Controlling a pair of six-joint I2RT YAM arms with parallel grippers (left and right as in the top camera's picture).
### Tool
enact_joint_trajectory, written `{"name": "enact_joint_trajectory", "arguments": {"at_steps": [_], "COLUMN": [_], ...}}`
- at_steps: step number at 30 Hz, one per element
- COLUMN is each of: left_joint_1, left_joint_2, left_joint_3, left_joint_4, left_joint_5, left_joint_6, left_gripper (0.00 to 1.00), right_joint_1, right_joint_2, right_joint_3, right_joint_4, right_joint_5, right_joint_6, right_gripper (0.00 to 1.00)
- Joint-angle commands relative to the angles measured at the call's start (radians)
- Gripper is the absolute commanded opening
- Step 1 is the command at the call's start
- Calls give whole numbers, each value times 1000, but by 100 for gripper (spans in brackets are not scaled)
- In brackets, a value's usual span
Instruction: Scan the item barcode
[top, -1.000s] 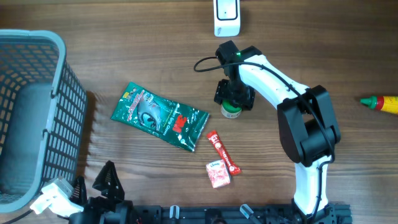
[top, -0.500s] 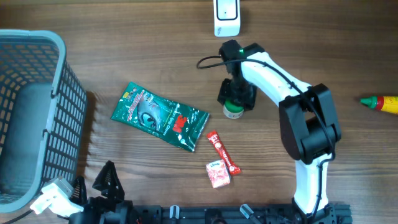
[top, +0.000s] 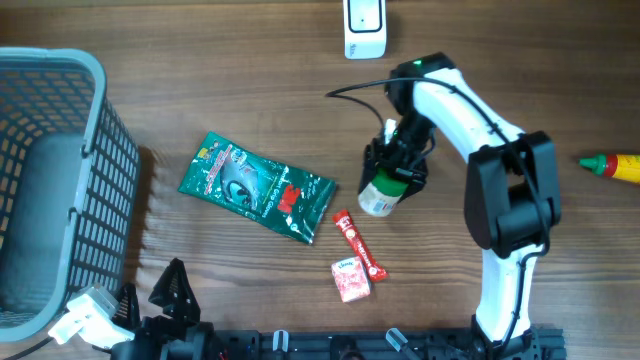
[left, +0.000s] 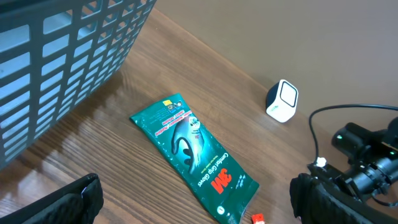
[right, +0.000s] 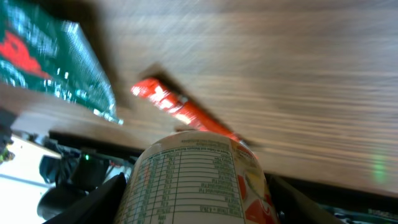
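Observation:
The item is a small white bottle (top: 380, 196) with a green cap, and my right gripper (top: 398, 168) is shut on it. It hangs tilted above the table's middle, its base toward the front edge. In the right wrist view the bottle (right: 198, 180) fills the space between both fingers, with its printed nutrition table facing the camera. No barcode is legible. The white scanner (top: 364, 26) stands at the far edge, well beyond the bottle; it also shows in the left wrist view as the scanner (left: 282, 101). My left gripper (top: 150, 292) is open at the front left, holding nothing.
A green glove packet (top: 256, 186) lies left of the bottle. A red stick sachet (top: 358, 244) and a small red-and-white pack (top: 350, 279) lie nearer the front. A grey basket (top: 100, 150) fills the left side. A red-and-yellow bottle (top: 612, 164) lies at the right edge.
My right gripper has closed on the bottle, lifted it off the table, tipped it over and carried it toward the front. The left arm has not moved.

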Motion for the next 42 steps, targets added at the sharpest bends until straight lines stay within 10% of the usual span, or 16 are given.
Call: {"name": "enact_joint_trajectory", "arguments": {"at_steps": [1,13,24,42], "left_joint_1": [7,7,7,7], "left_joint_2": [-8,-8,-8,-8], "left_joint_3": [3,3,3,3], "left_joint_4": [3,3,3,3], "left_joint_5": [5,5,5,5], "left_joint_6": [-6,-6,-6,-6], "left_gripper": [100,100,100,100], "right_joint_1": [100,399,294,171], "right_joint_2": [-18,-133,-191,-280], "right_joint_3": [15,15,18,18], "right_joint_4": [-24,75,92,753], "right_joint_5": [-87,-86,58,743], "right_joint_6": [-24,278,236,206], "right_gripper": [30,33,31,34]}}
